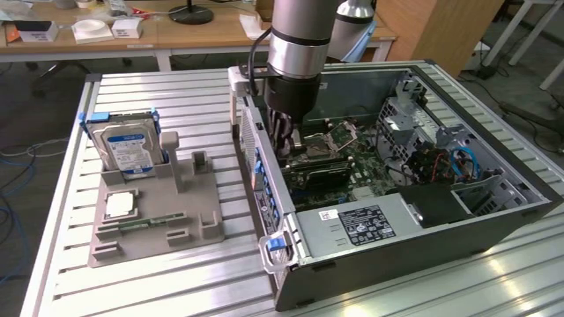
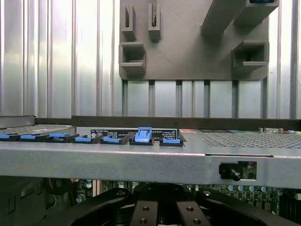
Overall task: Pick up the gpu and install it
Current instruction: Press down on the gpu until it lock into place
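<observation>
Down inside the open computer case [image 1: 529, 191], the gripper [image 1: 284, 135] reaches over the motherboard [image 1: 348, 168], its fingers drawn together; it holds nothing, the gpu [image 1: 319, 173], the dark flat card, lying below it near the slots. From the wrist view the case wall [image 2: 141, 162] with its blue clips [image 2: 144, 135] hems the gripper [image 2: 157, 212] in close. Off to the exterior view's left, the grey holder tray [image 1: 154, 224] carries the hard drive [image 1: 128, 148], well apart
</observation>
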Tool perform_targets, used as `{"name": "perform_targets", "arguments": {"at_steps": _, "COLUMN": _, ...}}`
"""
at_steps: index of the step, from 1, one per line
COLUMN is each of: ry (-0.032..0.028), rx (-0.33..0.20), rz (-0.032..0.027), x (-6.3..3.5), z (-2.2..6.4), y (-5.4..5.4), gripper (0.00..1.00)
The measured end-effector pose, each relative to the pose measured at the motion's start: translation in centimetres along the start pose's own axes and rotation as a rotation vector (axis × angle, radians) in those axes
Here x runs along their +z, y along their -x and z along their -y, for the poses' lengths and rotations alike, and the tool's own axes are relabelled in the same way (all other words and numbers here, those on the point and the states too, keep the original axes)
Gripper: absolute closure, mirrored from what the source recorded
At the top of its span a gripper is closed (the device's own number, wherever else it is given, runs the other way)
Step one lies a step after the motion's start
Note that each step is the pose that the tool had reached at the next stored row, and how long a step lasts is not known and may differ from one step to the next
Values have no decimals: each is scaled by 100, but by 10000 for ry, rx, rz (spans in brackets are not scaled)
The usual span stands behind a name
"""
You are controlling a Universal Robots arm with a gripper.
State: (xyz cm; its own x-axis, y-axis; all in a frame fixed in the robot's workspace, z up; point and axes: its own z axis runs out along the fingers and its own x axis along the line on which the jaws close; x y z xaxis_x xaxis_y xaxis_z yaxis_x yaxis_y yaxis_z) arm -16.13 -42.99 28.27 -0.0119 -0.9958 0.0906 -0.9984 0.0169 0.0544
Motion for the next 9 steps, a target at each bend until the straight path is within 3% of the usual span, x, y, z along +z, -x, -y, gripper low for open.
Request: {"name": "perform_targets", "arguments": {"at_steps": 9, "ry": 3, "rx": 4, "rz": -70, "x": -4, "z": 96, "y": 2, "gripper": 90}}
